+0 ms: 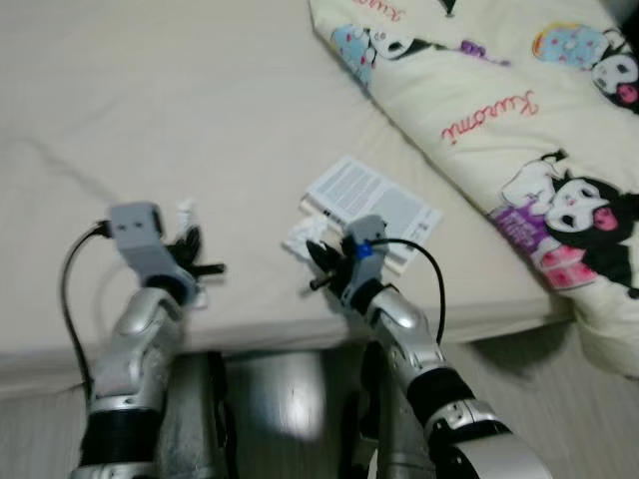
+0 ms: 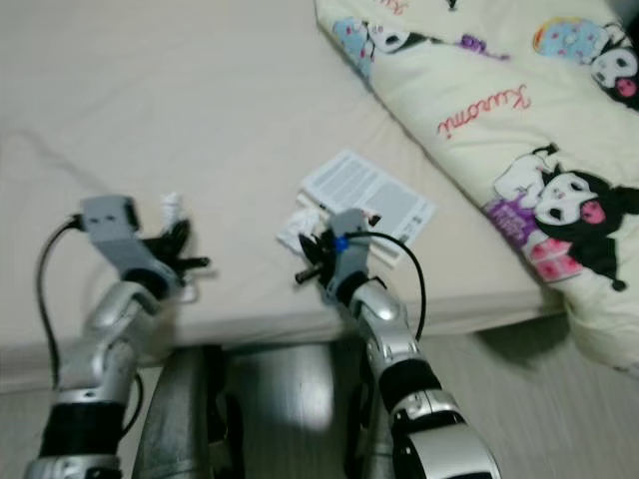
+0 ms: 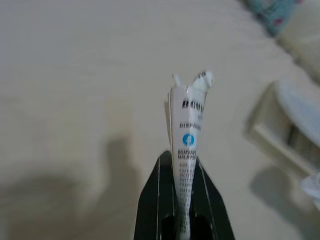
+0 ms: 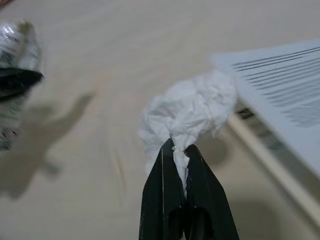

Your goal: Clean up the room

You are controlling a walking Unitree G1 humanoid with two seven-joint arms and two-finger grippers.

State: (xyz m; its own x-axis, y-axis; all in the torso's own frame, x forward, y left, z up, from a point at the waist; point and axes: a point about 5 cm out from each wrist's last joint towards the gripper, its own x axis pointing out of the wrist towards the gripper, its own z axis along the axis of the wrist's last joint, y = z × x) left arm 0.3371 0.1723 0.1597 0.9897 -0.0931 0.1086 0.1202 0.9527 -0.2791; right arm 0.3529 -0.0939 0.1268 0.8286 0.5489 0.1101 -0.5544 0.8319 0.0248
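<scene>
My left gripper [image 1: 192, 247] is shut on a thin white printed wrapper [image 3: 187, 120], held just above the beige bed sheet [image 1: 150, 100] near the bed's front edge. The wrapper sticks out past the fingertips [image 3: 165, 172]. My right gripper [image 1: 319, 261] is shut on a crumpled white tissue [image 4: 192, 107], also low over the sheet. That tissue [image 1: 300, 239] hangs right beside a thick paperback book [image 1: 374, 205] lying flat on the bed.
A cream blanket [image 1: 519, 100] printed with cartoon figures covers the bed's right side and drapes over its corner. The mattress front edge [image 1: 290, 334] runs just in front of my body. Grey floor [image 1: 559, 379] shows at the lower right.
</scene>
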